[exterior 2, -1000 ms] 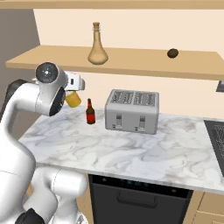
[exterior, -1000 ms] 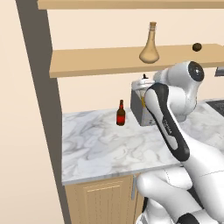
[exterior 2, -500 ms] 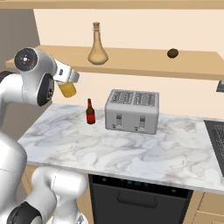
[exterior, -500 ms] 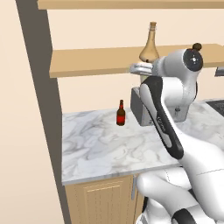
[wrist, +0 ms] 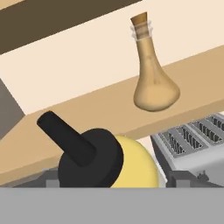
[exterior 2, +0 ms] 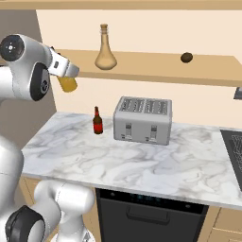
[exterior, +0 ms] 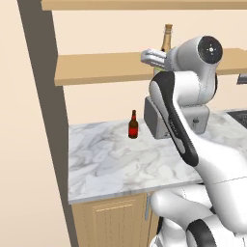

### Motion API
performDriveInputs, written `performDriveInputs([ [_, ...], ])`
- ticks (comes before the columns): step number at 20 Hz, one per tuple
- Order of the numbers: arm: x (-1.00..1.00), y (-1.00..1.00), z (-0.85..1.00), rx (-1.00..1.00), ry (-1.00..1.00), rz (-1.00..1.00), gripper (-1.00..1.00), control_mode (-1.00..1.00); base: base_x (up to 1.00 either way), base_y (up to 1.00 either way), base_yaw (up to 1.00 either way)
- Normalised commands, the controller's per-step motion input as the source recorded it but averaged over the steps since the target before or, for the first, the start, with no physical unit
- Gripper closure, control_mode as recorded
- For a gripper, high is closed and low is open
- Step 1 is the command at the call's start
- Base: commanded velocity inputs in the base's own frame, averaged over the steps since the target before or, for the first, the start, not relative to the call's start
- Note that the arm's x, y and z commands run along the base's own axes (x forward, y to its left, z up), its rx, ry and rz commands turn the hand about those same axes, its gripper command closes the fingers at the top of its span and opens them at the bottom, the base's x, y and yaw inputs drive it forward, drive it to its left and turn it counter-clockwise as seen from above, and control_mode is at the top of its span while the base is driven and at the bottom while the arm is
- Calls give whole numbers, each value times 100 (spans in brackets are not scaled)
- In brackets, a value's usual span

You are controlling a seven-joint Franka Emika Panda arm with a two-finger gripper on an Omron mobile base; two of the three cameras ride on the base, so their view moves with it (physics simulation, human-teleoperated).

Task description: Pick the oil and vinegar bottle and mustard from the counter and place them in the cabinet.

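- The oil and vinegar bottle (exterior 2: 106, 49) stood upright on the cabinet (exterior 2: 156, 68) shelf, so that half of the task looked done.
- The mustard (exterior 2: 67, 83) was off the counter (exterior 2: 142, 160), carried at the tool (exterior 2: 66, 76) just below the shelf's front edge, at the left end near the dark upright panel.
- In the hand view the mustard (wrist: 127, 164) sat close under the camera with its dark cap and nozzle pointing up and left; the tool was closed around it, though the fingertips themselves were hidden.
- Judged step: lift the mustard over the shelf edge and set it down.
- To do this well, 1 clean rise above the shelf lip should come first, then a move inward.
- A spot left of the flask, well apart from it, would avoid knocking its belly.
- The base should touch the plank before release, as a squeeze bottle tips easily.
- The small dark red bottle (exterior 2: 97, 121) and the toaster (exterior 2: 143, 120) remained on the counter, and neither belongs to the task.
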Motion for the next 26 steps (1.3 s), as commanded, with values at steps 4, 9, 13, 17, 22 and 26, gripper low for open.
performDriveInputs([
  [4,0,6,29,6,-6,-3,100,-100,0,0,0],
  [9,0,6,22,1,-5,-2,100,-100,0,0,0],
  [13,0,6,12,0,-4,0,100,-100,0,0,0],
  [17,9,3,4,0,-3,-1,100,-100,0,0,0],
  [22,29,3,0,0,-1,-2,100,-100,0,0,0],
  [26,37,1,0,0,0,-2,100,-100,0,0,0],
])
